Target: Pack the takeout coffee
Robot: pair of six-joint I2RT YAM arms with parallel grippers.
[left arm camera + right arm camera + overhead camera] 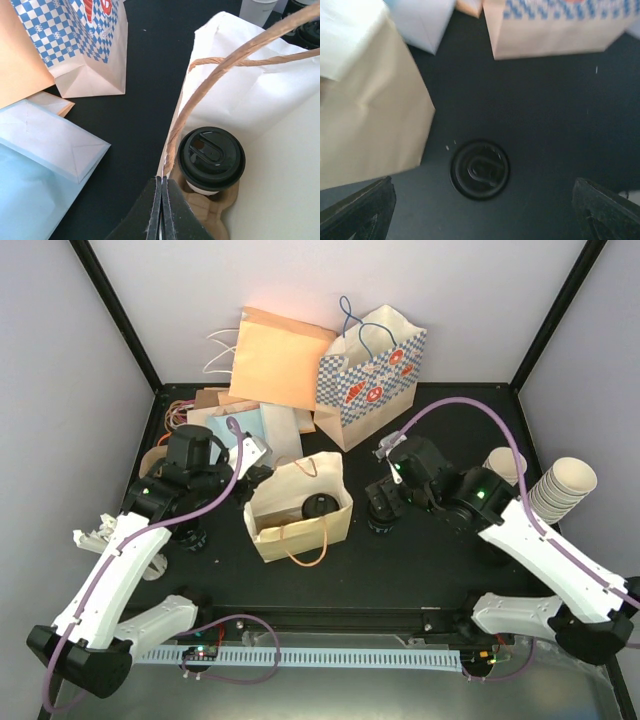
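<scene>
The takeout coffee [211,157], a cream cup under a black lid [318,507], stands in a brown cardboard carrier [212,212] inside the open cream paper bag [300,530] in the middle of the table. My left gripper [161,186] is shut on the bag's far rim, at the foot of its twisted paper handle [220,67], just left of the cup. My right gripper [482,200] hangs open to the right of the bag. Its fingers [360,212] straddle a black round lid [480,169] on the dark mat; a black cup is under that lid.
A blue-checked bag [372,380] and an orange bag [280,358] stand at the back. Light-blue envelopes [45,150] lie left of the cream bag. Stacked lidless cups [560,490] lie at the right edge, and more black lids [190,538] sit by the left arm.
</scene>
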